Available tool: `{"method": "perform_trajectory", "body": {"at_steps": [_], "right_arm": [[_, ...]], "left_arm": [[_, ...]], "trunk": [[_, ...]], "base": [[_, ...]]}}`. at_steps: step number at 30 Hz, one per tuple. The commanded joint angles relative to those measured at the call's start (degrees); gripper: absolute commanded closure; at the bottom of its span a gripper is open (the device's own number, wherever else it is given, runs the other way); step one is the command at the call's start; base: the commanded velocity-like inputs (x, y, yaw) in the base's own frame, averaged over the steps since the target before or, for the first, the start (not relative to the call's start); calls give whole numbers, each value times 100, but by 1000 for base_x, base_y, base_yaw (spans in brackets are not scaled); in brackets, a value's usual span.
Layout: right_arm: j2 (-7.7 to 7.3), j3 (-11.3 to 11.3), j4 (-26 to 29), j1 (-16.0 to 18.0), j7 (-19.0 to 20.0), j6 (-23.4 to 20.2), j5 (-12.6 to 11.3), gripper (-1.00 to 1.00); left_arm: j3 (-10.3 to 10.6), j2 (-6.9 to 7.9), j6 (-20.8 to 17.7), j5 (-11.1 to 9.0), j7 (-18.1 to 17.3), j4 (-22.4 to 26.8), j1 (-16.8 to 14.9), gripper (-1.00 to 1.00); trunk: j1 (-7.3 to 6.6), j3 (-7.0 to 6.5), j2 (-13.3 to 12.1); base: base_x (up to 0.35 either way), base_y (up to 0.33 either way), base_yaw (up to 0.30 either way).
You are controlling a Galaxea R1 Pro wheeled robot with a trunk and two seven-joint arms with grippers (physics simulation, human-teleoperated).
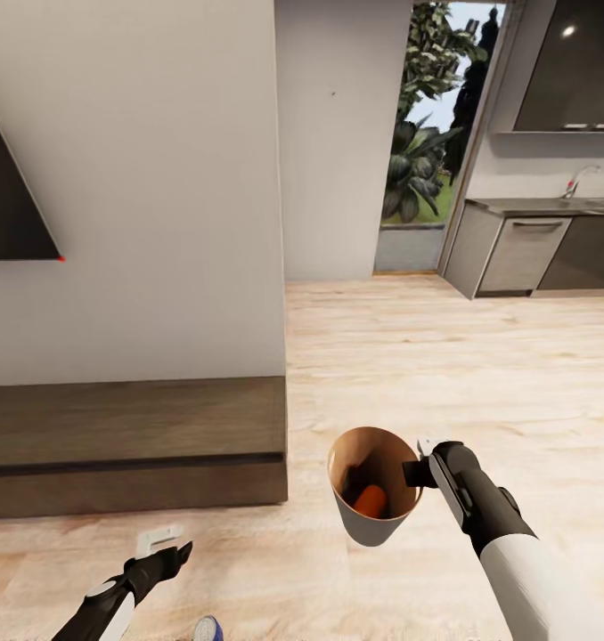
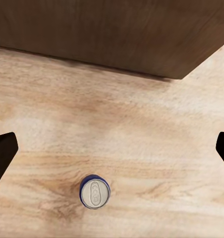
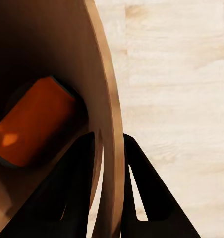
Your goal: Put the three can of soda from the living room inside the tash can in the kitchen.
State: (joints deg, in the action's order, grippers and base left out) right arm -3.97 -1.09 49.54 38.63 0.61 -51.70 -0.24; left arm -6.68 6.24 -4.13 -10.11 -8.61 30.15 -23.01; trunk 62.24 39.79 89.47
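I see a light wood floor (image 1: 444, 356) running from a white wall with a long low dark-wood cabinet (image 1: 133, 445) to the dark kitchen cupboards (image 1: 551, 249) far off. My right gripper (image 1: 420, 470) is clamped on the rim of the round brown bucket-like bin (image 1: 373, 525), one finger inside and one outside, holding it up tilted with a bright orange can (image 1: 371, 500) lying in it. My left gripper (image 1: 164, 550) hangs wide open above the floor, where a dark blue can with a silvery top (image 2: 94, 192) stands upright near the cabinet.
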Motion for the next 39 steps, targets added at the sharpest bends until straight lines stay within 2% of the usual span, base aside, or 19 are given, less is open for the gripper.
{"method": "perform_trajectory", "body": {"at_steps": [1,39], "right_arm": [[1,3,3,2,26,2,-90,100],[1,3,3,-1,26,2,-90,100]], "left_arm": [[0,0,0,0,0,0,0,-100],[0,0,0,0,0,-9,-1,-100]], "trunk": [[22,27,42],[857,1056,1566]], "base": [[0,0,0],[0,0,0]]}}
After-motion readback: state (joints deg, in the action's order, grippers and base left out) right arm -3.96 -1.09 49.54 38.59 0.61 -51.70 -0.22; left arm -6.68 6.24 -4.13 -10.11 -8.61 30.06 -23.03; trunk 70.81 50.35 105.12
